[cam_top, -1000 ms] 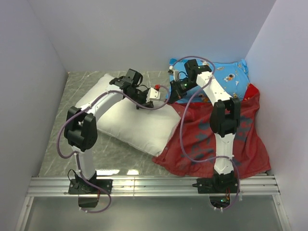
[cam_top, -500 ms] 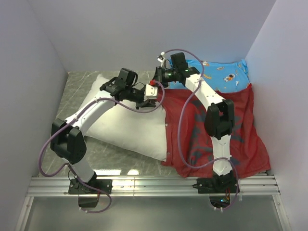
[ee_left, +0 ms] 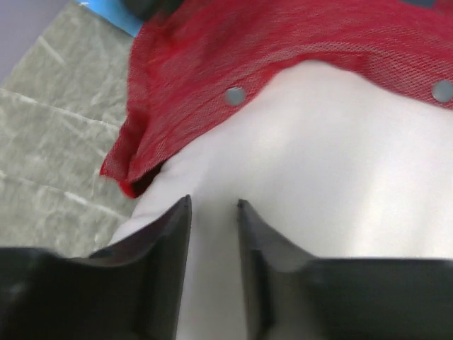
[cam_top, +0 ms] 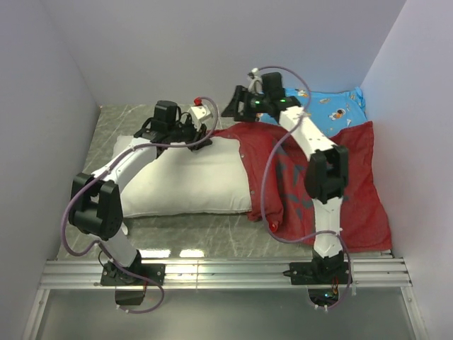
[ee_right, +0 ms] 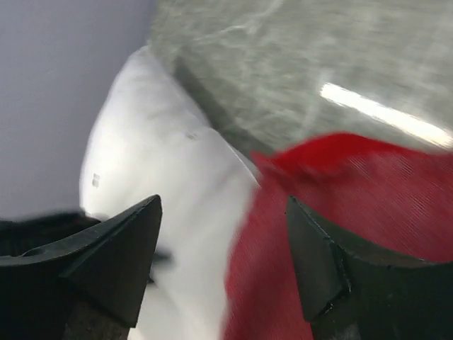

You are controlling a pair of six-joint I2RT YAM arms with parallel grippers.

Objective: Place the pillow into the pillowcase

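Marble tabletop (cam_top: pixel 120 120) bears pillow (cam_top: pixel 184 180), seemingly partway inside red pillowcase (cam_top: pixel 364 184).

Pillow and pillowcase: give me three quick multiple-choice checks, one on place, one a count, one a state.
1. Where is the right end of the pillow?
A. Covered by the edge of the pillowcase
B. On a chair
C. Hanging off the table's near edge

2. How many round grey snaps show on the hem in the left wrist view?
A. None
B. Two
C. Five

3. How does the right gripper stand?
A. Shut on the pillow
B. Shut on the hem
C. Wide open, empty

Answers:
1 A: red fabric overlaps the white end.
2 B: two studs sit along the hem.
3 C: its jaws stand far apart with nothing between them.
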